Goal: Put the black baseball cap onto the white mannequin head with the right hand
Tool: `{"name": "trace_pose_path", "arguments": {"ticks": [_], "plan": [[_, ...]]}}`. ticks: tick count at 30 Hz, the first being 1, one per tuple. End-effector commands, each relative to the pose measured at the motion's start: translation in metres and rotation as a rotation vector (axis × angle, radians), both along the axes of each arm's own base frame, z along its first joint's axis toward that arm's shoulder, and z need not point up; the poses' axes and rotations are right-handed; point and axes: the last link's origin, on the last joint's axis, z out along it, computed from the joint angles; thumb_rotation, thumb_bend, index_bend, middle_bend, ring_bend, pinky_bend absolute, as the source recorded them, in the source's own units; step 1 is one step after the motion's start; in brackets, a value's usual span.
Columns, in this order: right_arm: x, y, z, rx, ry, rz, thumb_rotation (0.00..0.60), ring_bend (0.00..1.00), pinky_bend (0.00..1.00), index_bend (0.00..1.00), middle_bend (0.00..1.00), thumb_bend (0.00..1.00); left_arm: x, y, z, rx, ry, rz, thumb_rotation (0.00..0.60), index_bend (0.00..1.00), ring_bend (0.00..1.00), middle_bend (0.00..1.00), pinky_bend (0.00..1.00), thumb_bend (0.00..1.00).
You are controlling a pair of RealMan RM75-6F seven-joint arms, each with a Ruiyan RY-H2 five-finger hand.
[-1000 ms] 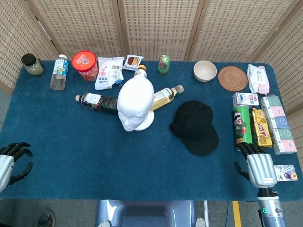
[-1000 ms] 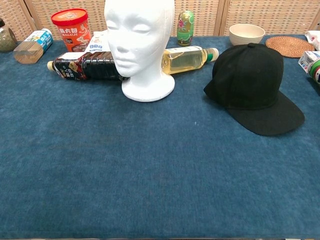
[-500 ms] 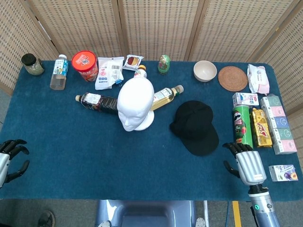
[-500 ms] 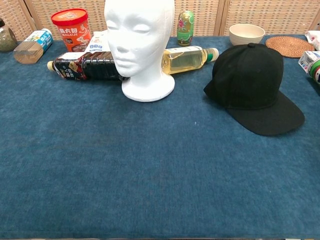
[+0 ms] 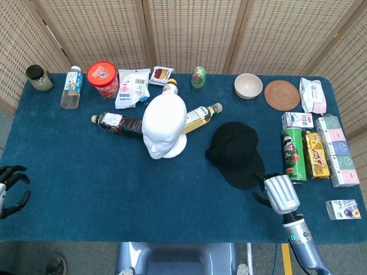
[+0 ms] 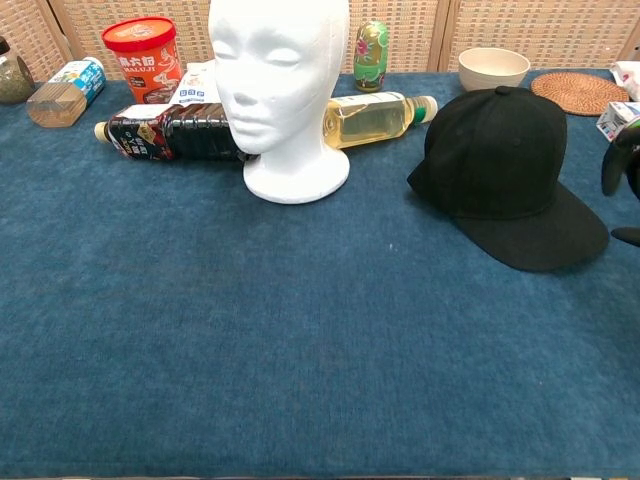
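The black baseball cap (image 5: 236, 152) (image 6: 505, 175) lies on the blue table right of centre, its brim toward the near right. The white mannequin head (image 5: 164, 126) (image 6: 281, 85) stands upright to the cap's left, face toward me. My right hand (image 5: 277, 193) hovers just off the brim's near-right edge, fingers spread and holding nothing; only its dark fingertips (image 6: 622, 165) show at the right edge of the chest view. My left hand (image 5: 8, 189) sits at the table's far left edge, fingers apart and empty.
A dark bottle (image 5: 117, 123) and a yellow bottle (image 5: 199, 117) lie behind the mannequin head. A green can (image 5: 292, 152) and snack boxes (image 5: 335, 150) stand right of the cap. A bowl (image 5: 248, 86), coaster (image 5: 281, 94), red tub (image 5: 102, 79) and packets line the back edge.
My right hand has moved left and forward from the near right corner to the cap's brim. My left hand has drifted further left, toward the table's edge.
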Motion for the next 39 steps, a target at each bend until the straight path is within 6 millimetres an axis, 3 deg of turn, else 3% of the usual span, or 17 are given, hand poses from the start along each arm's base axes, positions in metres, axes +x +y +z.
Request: {"name": "trace_pose_path", "arguments": {"ticks": [1, 21, 39], "plan": [[-0.002, -0.008, -0.014, 0.027, 0.025, 0.018, 0.6, 0.74, 0.68, 0.54, 0.7, 0.23, 0.0, 0.0, 0.001, 0.002, 0.002, -0.001, 0.6, 0.46, 0.26, 0.31, 0.33, 0.35], [-0.028, -0.031, -0.048, 0.051, 0.125, 0.028, 0.6, 0.78, 0.71, 0.56, 0.72, 0.21, -0.003, 0.0, 0.0, -0.01, 0.004, 0.017, 0.6, 0.45, 0.26, 0.31, 0.33, 0.35], [-0.043, -0.042, -0.051, 0.041, 0.18, 0.044, 0.6, 0.78, 0.71, 0.56, 0.72, 0.2, -0.002, 0.001, -0.001, -0.007, 0.006, 0.019, 0.6, 0.46, 0.26, 0.31, 0.33, 0.34]]}}
